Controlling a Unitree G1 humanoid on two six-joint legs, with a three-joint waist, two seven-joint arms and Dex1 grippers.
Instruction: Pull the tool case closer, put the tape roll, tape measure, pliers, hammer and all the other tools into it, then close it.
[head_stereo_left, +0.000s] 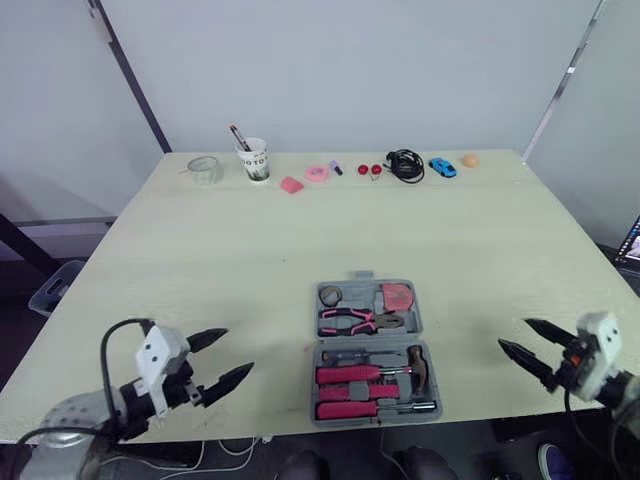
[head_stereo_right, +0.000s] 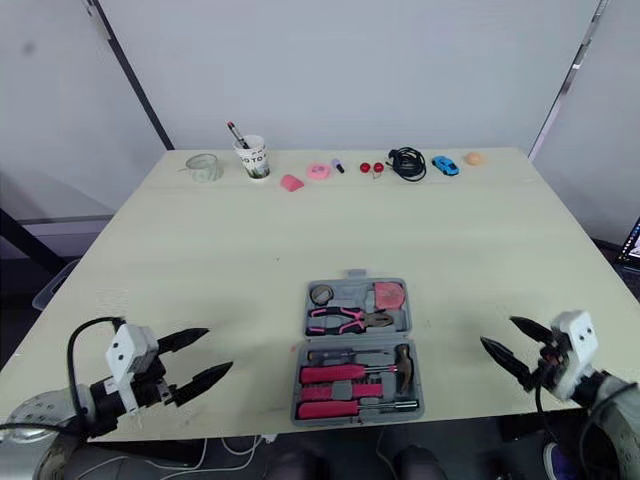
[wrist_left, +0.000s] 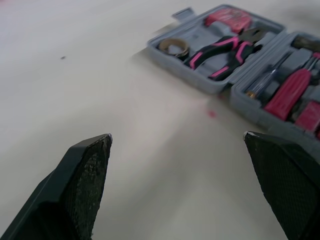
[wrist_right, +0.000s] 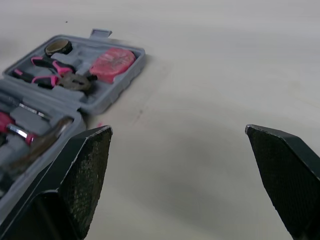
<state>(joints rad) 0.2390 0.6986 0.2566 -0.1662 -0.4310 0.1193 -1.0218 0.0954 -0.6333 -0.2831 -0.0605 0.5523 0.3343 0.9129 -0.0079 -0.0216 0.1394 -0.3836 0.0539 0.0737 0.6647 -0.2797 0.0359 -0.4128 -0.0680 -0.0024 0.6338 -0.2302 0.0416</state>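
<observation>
Tabletop (head_stereo_left: 250, 260) beyond tool case (head_stereo_left: 358, 296): cup (head_stereo_left: 255, 160), cable (head_stereo_left: 405, 165)

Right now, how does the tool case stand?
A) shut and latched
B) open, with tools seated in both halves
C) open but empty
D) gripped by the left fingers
B: the tool case lies open flat, with the pliers in its far half and the hammer in its near half.

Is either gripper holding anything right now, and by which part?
Nothing is held. The left gripper and right gripper both hover with jaws open, either side of the open tool case.
</observation>
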